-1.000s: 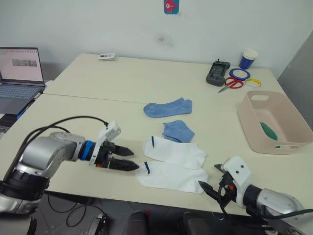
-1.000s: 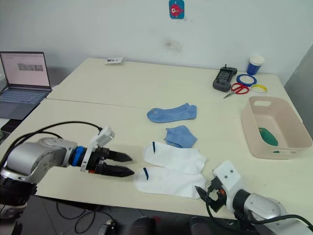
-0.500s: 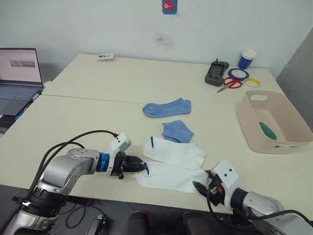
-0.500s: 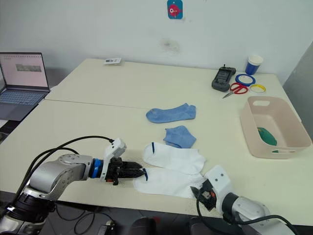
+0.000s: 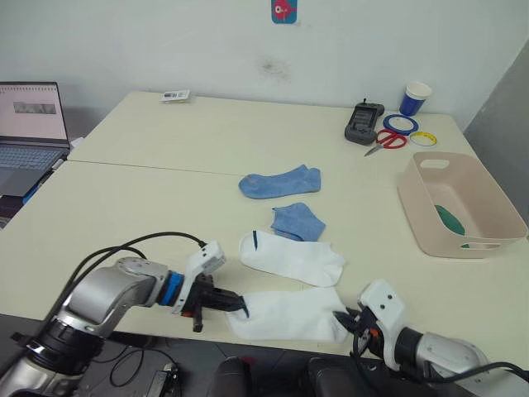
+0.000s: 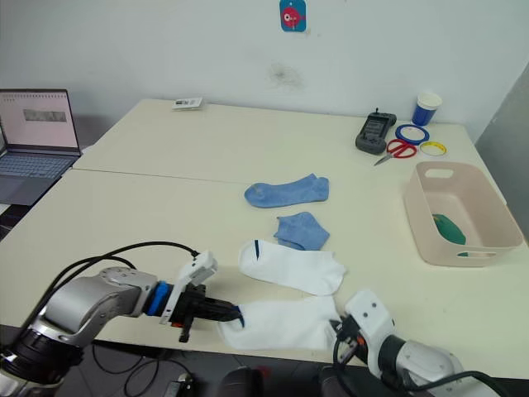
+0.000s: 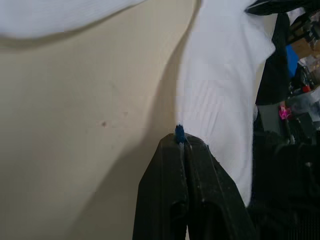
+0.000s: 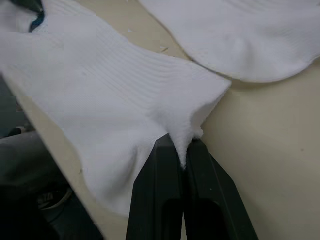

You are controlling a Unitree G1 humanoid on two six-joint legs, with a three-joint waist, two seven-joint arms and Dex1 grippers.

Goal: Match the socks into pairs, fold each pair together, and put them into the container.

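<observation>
Fingers (image 7: 186,150) (image 8: 181,152) of both arms pinch near white sock (image 5: 285,316) ends.

Laptop (image 5: 29,132) cut off by left frame edge — only part of screen & keyboard seen. Green item in the pink container (image 5: 496,217) mostly hidden by its near wall; can't tell if one sock or two. Card (image 5: 175,95) at table's far side — print too small to read. Wall sticker (image 5: 284,10) clipped by top edge.
</observation>
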